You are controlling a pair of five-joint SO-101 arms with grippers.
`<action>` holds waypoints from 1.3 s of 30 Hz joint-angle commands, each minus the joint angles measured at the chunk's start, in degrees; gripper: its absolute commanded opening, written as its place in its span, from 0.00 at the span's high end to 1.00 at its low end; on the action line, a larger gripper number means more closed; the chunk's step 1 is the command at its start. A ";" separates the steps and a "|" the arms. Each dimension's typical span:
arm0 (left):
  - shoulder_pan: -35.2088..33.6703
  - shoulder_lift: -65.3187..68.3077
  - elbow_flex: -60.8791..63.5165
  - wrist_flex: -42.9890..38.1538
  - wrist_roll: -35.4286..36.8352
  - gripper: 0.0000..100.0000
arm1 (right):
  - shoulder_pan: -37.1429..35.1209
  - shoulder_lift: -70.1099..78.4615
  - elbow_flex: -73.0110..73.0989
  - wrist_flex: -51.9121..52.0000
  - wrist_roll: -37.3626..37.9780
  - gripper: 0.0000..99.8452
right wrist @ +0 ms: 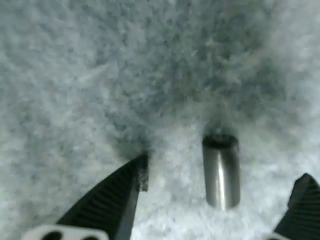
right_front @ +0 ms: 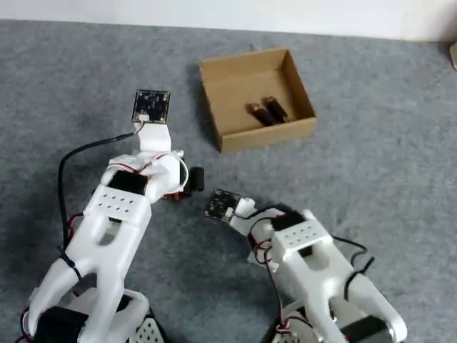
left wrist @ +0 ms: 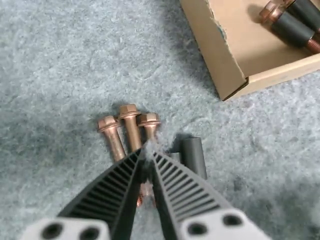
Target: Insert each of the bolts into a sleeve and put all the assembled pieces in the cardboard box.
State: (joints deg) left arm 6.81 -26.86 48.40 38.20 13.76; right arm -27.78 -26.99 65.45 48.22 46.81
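Two black-sleeved copper bolts [right_front: 265, 112] lie in the brown cardboard box [right_front: 268, 136]. Three bare copper bolts [left wrist: 129, 117] wait on the grey fuzzy desk [right_front: 385, 86]. The left end effector [left wrist: 146, 147] hovers shut above them; the right end effector [right wrist: 223, 176] is open around a dark metal sleeve [right wrist: 221, 170].

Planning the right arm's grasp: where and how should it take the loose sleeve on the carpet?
Grip the sleeve across its round middle, right gripper coming from above, one finger on each long side. It lies flat, and this leaves its open end free.
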 commanded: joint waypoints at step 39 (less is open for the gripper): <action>-0.22 0.13 -0.31 -0.97 0.79 0.97 | 6.64 1.98 -7.96 8.04 -2.73 1.00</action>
State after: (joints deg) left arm 6.81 -26.86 48.40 38.20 13.76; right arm -21.10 -20.66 59.30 50.51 45.14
